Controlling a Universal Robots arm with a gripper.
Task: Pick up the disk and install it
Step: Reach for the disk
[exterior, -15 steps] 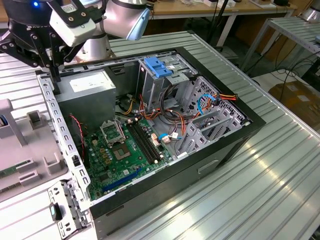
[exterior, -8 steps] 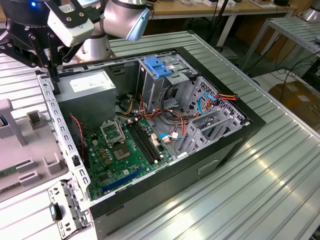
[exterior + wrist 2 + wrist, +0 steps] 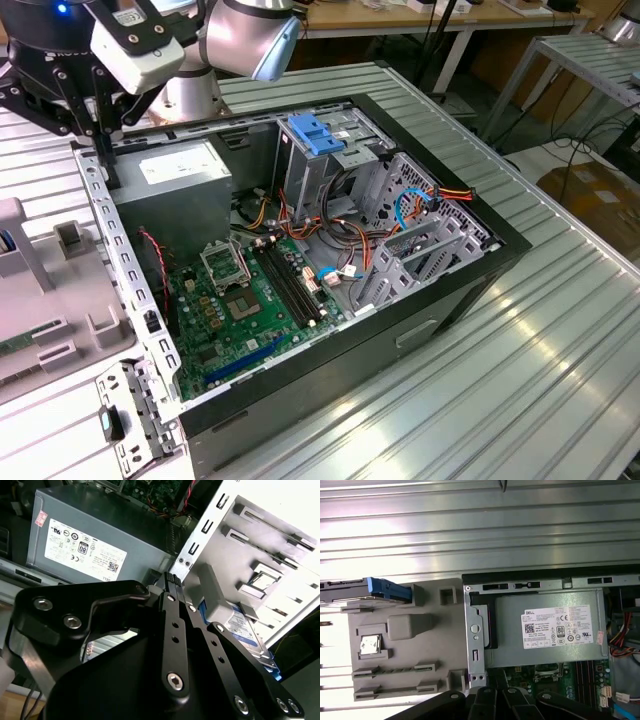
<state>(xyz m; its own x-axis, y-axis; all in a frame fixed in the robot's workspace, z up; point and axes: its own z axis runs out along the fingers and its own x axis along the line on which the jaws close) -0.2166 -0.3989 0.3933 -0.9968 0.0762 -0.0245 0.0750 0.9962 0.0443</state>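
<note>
1. Exterior view: the tool (image 3: 105, 170) is being held over the rear rim of the open computer case (image 3: 480, 270), just beside the power supply (image 3: 170, 190). A grey fixture (image 3: 40, 300) is being carried on the desk (image 3: 560, 330) at the exterior view's left of the case. The pickup side is therefore being judged to lie that way from the tool.
2. First wrist view: the disk (image 3: 350, 591) is being seen at the fixture's far corner, well apart from the tool. Its blue carrier (image 3: 387, 588) is being turned toward the case. The long axis is being read as square to the case's rear wall (image 3: 475, 630). Whether it is lying flat or on edge cannot be told.
3. Second wrist view: the fingers (image 3: 172, 611) are being seen drawn together, with nothing gripped. The disk is being seen beyond the fingertips, past the rear wall, untouched.
</note>
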